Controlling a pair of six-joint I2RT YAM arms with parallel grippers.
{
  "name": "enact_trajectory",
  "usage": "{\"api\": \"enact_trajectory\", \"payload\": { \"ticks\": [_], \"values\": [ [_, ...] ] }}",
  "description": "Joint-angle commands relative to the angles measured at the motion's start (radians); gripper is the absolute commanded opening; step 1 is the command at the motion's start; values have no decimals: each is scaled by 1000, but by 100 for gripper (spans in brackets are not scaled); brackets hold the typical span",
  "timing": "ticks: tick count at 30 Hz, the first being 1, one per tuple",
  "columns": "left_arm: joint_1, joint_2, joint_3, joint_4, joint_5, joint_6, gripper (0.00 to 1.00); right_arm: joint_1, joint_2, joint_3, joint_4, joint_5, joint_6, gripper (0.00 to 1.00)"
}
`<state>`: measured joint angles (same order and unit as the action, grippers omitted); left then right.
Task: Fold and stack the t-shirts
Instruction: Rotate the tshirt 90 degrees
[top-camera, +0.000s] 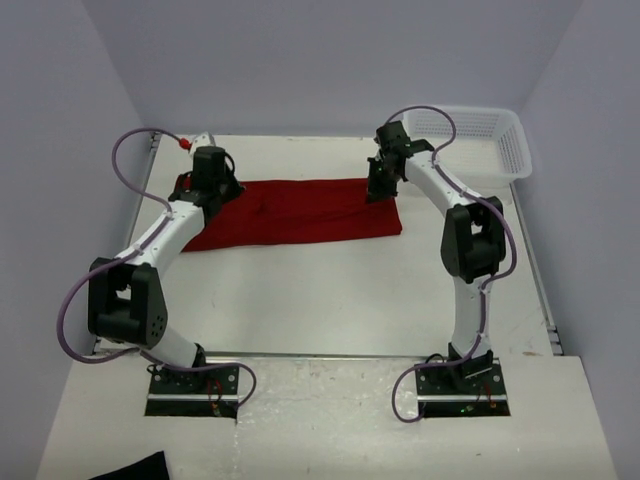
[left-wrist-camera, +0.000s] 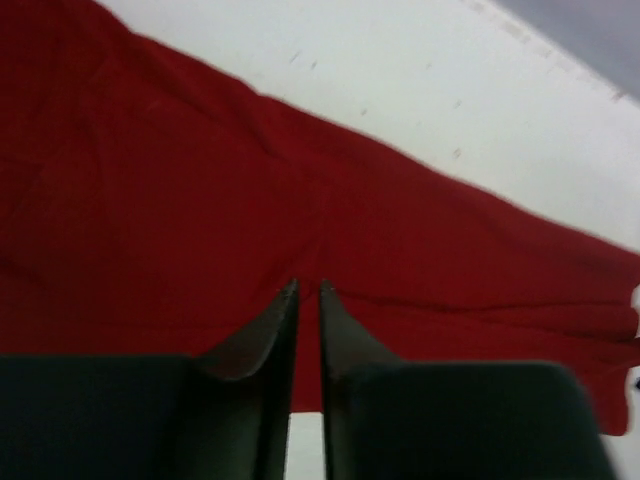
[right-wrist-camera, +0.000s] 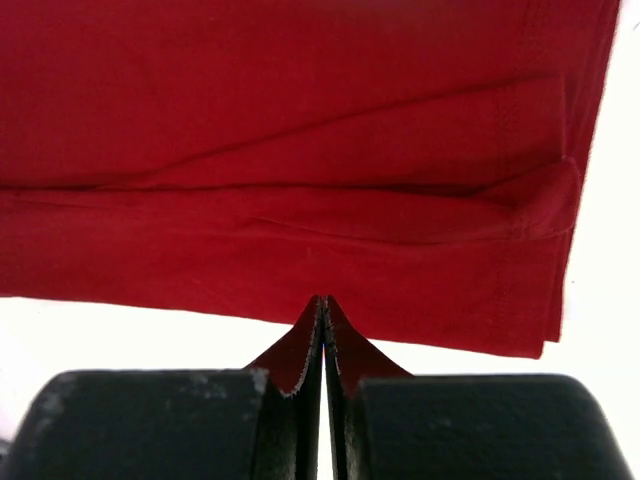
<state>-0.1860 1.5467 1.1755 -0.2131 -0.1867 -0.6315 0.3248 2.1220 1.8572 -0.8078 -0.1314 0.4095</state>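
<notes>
The dark red t-shirt (top-camera: 290, 212) lies on the white table (top-camera: 330, 290) as a long band folded lengthwise. My left gripper (top-camera: 213, 187) is above its left end. In the left wrist view the fingertips (left-wrist-camera: 290, 300) stand almost together over the red cloth (left-wrist-camera: 200, 200), with a narrow gap between them. My right gripper (top-camera: 381, 183) is at the shirt's far right edge. In the right wrist view its jaws are closed at the hem (right-wrist-camera: 400, 290), with the gripper's tip (right-wrist-camera: 323, 300) above the cloth.
A white mesh basket (top-camera: 505, 135) stands at the back right corner. The red tip at the back left is a cable connector on my left arm. A black cloth scrap (top-camera: 130, 468) lies at the near left edge. Grey walls enclose the table.
</notes>
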Motion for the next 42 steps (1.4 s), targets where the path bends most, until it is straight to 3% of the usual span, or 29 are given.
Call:
{"api": "enact_trajectory", "payload": {
  "ticks": [1,2,10,19,23,28,35,42],
  "values": [
    [-1,9,-65,-43,1,-59,8,-4,26,39,-39,-76,55,0],
    [-1,10,-71,-43,4,-59,0,-4,24,7,-25,-68,72,0],
    [-1,0,-114,-34,13,-65,0,-9,87,56,-97,68,80,0],
    [-1,-51,-191,1,1,-63,0,-16,231,195,-128,82,49,0],
    [-1,-19,-172,-41,-68,-57,0,-24,317,315,-186,90,31,0],
    [2,196,16,-208,-131,-102,0,-24,285,243,-133,75,32,0],
    [10,479,239,-279,-112,-108,0,-24,277,211,-134,65,32,0],
    [14,665,482,-394,-74,-97,0,-21,265,194,-162,56,25,0]
  ]
}}
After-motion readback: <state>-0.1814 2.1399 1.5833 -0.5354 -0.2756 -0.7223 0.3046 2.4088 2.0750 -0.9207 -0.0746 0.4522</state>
